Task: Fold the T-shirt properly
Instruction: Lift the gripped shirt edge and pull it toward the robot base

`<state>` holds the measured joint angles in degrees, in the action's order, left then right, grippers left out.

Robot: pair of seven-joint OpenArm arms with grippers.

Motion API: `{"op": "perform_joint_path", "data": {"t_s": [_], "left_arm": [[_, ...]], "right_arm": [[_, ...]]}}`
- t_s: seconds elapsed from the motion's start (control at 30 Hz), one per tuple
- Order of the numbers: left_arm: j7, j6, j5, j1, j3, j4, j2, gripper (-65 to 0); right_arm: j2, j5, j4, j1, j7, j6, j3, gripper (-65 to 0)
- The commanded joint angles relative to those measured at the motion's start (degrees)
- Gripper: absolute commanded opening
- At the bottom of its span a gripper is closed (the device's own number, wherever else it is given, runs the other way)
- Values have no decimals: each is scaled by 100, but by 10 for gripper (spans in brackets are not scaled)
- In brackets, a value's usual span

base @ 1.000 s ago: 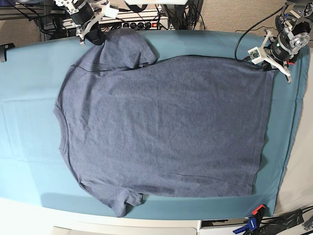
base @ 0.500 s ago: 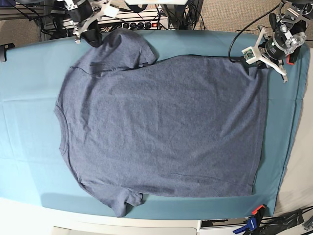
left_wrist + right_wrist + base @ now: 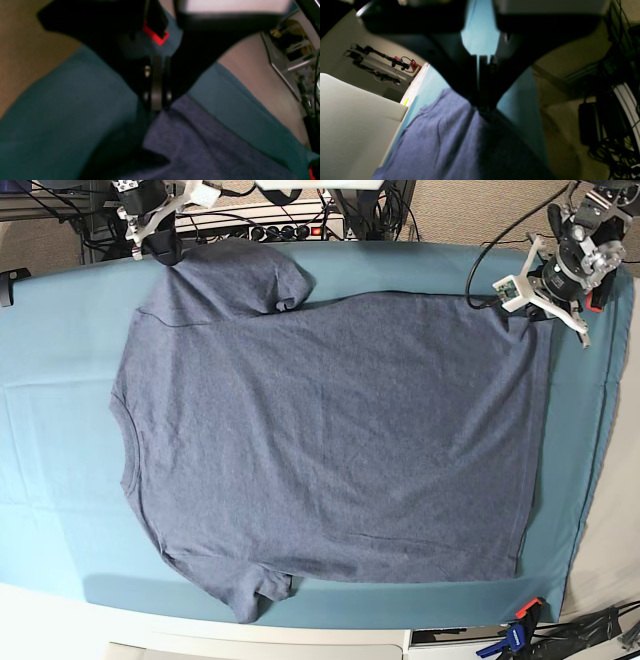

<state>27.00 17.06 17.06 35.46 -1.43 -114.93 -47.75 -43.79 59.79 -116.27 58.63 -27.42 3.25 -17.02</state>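
- The right arm has drawn outward since the earlier frame, pulling the sleeve of the heathered blue-grey cotton T-shirt [image 3: 330, 440] taut, while the left has moved the hem corner slightly up and inward.
- Left gripper [image 3: 156, 108] is clamped on the hem corner at the far edge of the teal cloth-covered table [image 3: 60, 380].
- Right gripper [image 3: 483, 108] is pinched on the sleeve tip.
- Shirt lies flat, mid-table.

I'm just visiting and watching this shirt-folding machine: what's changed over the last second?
The right gripper, shut on the T-shirt sleeve, pulled it toward the table's far-left corner, stretching the sleeve out. The left gripper, shut on the hem corner, drew it slightly up and inward. Neither let go. The shirt's body, neck and near sleeve stayed flat on the teal cloth.
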Motion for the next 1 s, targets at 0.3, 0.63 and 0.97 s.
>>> {"op": "perform_joint_path", "data": {"t_s": [0.3,0.63,0.97], "left_arm": [[175,-101,2,737,328,-599,-98,-650],[170,-55,-382,1838,1537,-1080,-90,-650],[175,-57,-476,2090,1672,-1145,20,-650]], "right_arm": [[-63,98,-105,439,-96,92,15,-650],[-63,179,-105,839,-219,142,22,-650],[-59,245,-105,1224,-289,240,20,-650]]}}
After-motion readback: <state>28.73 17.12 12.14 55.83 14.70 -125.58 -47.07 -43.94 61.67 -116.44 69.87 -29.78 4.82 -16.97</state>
